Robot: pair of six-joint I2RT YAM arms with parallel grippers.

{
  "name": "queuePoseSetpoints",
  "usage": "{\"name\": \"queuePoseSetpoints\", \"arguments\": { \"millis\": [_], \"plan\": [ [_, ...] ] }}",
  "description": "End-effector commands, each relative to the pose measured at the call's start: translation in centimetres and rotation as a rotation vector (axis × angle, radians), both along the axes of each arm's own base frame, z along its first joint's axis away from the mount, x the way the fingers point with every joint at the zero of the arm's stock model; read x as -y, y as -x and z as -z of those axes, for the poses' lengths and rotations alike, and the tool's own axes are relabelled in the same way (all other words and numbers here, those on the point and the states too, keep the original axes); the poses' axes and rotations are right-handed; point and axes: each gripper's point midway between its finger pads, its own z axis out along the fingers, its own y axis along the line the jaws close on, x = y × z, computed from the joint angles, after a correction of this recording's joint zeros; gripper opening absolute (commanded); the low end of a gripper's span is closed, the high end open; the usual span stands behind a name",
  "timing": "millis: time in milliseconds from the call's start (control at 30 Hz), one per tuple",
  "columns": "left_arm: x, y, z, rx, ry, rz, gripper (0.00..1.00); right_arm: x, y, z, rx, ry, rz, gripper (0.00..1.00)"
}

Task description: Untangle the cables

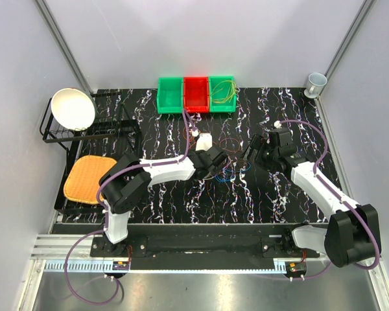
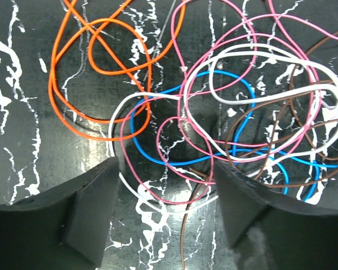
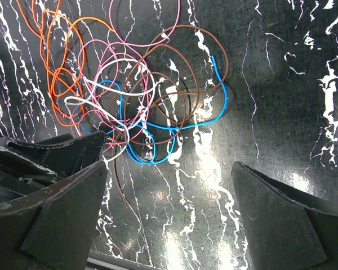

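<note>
The cables [image 1: 229, 166] lie in one tangle at the middle of the black marbled table, between my two grippers. In the left wrist view I see orange loops [image 2: 55, 84] to the left, knotted with pink, white, blue and brown wires [image 2: 183, 107]. My left gripper [image 2: 169, 197] is open and low over the tangle's near edge. A pink loop, a white loop and a brown end lie between its fingers [image 2: 84, 214], unclamped. My right gripper [image 3: 169, 191] is open over bare table, and the tangle [image 3: 136, 107] is just beyond its left finger.
Three bins stand at the back: green [image 1: 170, 94], red [image 1: 196, 94], and green [image 1: 214, 103] holding a yellow-green cable [image 1: 225, 91]. A cup [image 1: 316, 82] is at the back right. A wire rack [image 1: 91, 133] with a white bowl [image 1: 72, 108] and an orange mat [image 1: 89, 178] sit at the left.
</note>
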Motion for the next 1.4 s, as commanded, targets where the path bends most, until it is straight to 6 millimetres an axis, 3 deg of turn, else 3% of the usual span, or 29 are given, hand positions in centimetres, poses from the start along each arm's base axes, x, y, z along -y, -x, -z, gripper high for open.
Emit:
{"name": "queuePoseSetpoints", "arguments": {
  "millis": [0,133,567,700,867,1067,1167,1267,1367],
  "plan": [
    [-0.8,-1.0,-1.5,0.062,0.002,-0.068,0.79,-0.7,-0.5,-0.4,0.025,-0.020,-0.028,0.97],
    [-0.5,-1.0,-0.8,0.047,0.006,-0.061,0.77,-0.8,-0.6,-0.3,0.024,-0.026,-0.030,0.97],
    [0.6,-1.4,0.3,0.040,0.010,-0.035,0.52,-0.8,-0.5,-0.3,0.026,-0.021,-0.031,0.97],
    [0.4,-1.4,0.3,0.046,0.010,-0.039,0.38,-0.8,-0.5,-0.1,0.020,-0.021,-0.032,0.97],
    [0.0,-1.4,-0.5,0.064,0.006,-0.044,0.03,-0.8,-0.5,0.0,0.018,-0.019,-0.033,0.97],
    [-0.7,-1.4,-2.1,0.090,-0.007,-0.047,0.00,-0.8,-0.4,0.0,0.018,-0.021,-0.031,0.97],
    [-0.7,-1.3,-3.9,0.108,0.001,-0.022,0.00,-0.8,-0.4,-0.1,0.022,-0.021,-0.032,0.97],
    [0.0,-1.1,-6.6,0.130,0.028,0.050,0.00,-0.6,-0.6,-0.6,0.037,-0.018,-0.027,0.97],
    [1.4,-0.6,-10.6,0.148,0.064,0.181,0.00,-0.5,-0.7,-1.0,0.045,-0.012,-0.024,0.97]
  ]
}}
